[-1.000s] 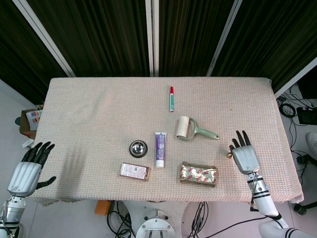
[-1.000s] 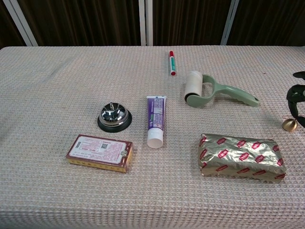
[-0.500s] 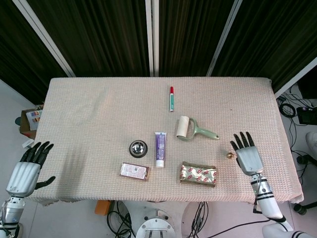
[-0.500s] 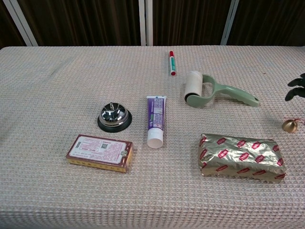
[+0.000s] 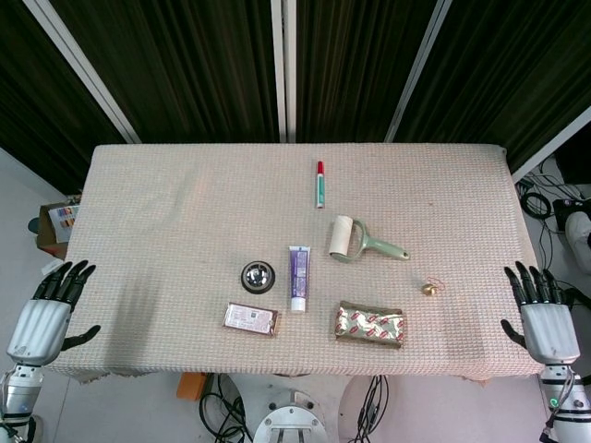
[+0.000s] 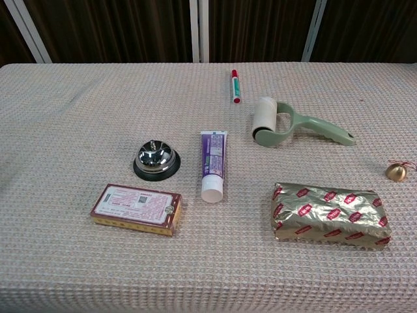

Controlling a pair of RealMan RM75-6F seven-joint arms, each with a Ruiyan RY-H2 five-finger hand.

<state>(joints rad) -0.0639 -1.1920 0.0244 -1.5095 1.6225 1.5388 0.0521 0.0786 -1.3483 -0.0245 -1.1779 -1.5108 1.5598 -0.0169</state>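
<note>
Bell [image 5: 428, 289], the small brass one with a red string, lay alone on the desk [image 5: 166, 212] near its right edge, nearest to the right robot hand [image 5: 545, 318], which hung off that edge with fingers spread and empty. The left robot hand [image 5: 44, 318] was likewise spread and empty beyond the left edge. From near to far lay a foil packet [image 6: 330, 212] and flat box [image 6: 136, 208], then toothpaste [image 6: 214, 163] and a call bell [image 6: 156, 160], a lint roller [image 6: 280, 127], and a marker [image 6: 235, 86], each apart and likely easy to reach.

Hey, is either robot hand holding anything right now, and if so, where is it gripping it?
Nothing is held. The left hand and right hand are both open beyond the table's ends, fingers apart.
</note>
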